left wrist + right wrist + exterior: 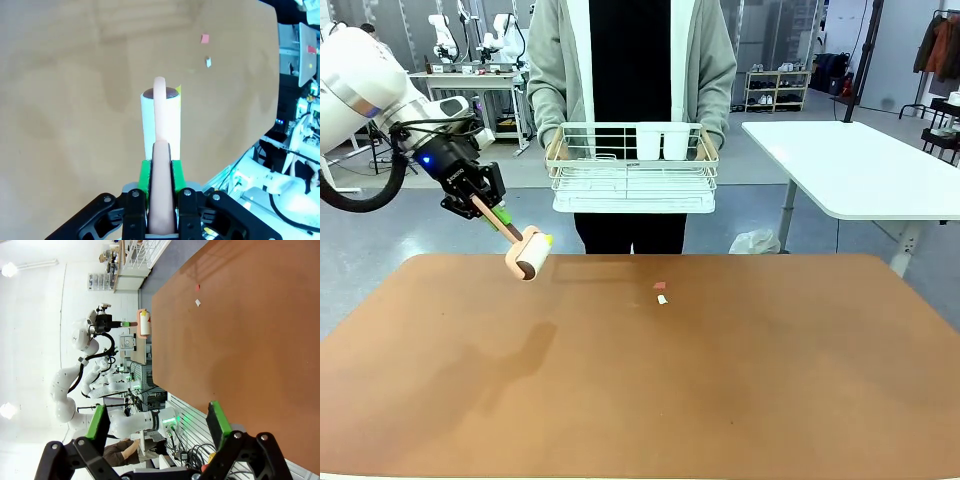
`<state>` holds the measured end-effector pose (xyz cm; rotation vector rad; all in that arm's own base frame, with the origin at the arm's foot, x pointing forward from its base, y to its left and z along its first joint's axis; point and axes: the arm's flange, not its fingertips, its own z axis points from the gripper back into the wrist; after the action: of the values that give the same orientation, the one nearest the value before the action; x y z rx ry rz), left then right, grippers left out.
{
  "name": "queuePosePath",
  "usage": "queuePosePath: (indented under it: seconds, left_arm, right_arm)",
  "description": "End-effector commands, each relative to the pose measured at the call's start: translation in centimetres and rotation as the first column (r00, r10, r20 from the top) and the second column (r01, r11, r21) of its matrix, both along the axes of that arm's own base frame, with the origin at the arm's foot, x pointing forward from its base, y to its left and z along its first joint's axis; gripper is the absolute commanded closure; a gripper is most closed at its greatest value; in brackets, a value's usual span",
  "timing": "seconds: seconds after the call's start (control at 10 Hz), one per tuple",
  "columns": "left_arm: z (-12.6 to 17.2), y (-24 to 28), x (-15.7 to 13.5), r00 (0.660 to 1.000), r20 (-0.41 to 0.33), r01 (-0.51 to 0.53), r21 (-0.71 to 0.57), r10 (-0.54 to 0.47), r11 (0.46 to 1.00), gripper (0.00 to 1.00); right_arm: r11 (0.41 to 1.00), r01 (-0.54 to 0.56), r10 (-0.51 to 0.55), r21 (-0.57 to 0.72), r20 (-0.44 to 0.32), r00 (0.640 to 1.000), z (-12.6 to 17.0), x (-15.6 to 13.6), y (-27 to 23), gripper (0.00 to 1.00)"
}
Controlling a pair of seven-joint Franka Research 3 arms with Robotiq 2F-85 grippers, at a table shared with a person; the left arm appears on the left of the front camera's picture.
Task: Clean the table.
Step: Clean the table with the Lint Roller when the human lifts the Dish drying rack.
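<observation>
Reddish-brown table bears 2 scraps right of your lint roller; nearer left gripper clamps its handle, right gripper gapes.

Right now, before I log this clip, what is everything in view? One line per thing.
table: one, reddish-brown, in front of the robot.
paper scraps: two, one pink and one white, close together on the table's far middle.
lint roller: one, white roll with a peach handle, raised near the table's far left corner.
wire rack: one, white, held by the person beyond the table's far edge.
cups: two, white, standing in the rack.
side table: one, white top, far right.
person: one, grey jacket over black, at the far side.
left pincer: shut on the roller's handle.
right pincer: open, holding nothing.
</observation>
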<state>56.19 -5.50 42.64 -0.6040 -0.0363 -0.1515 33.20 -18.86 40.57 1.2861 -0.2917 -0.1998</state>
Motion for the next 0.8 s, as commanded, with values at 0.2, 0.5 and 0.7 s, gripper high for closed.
queuePosePath:
  seconds: [0.2,0.5,0.7]
  left_arm:
    - [-1.6,-0.9,2.7,0.996,0.018,-0.084,0.008,0.084,0.996,0.79]
    - [-3.3,-1.5,3.5,0.995,-0.018,-0.1,-0.008,0.1,0.995,0.79]
    - [-4.7,-1.7,4.2,0.992,-0.038,-0.117,0.009,0.117,0.993,0.79]
  right_arm:
    - [1.0,-0.001,0.001,0.008,0.025,1.0,0.1,-0.1,0.1,0.0]
    - [1.0,-0.001,0.001,0.008,0.025,1.0,0.1,-0.1,0.1,0.0]
    - [1.0,-0.001,0.001,0.008,0.025,1.0,0.1,-0.1,0.1,0.0]
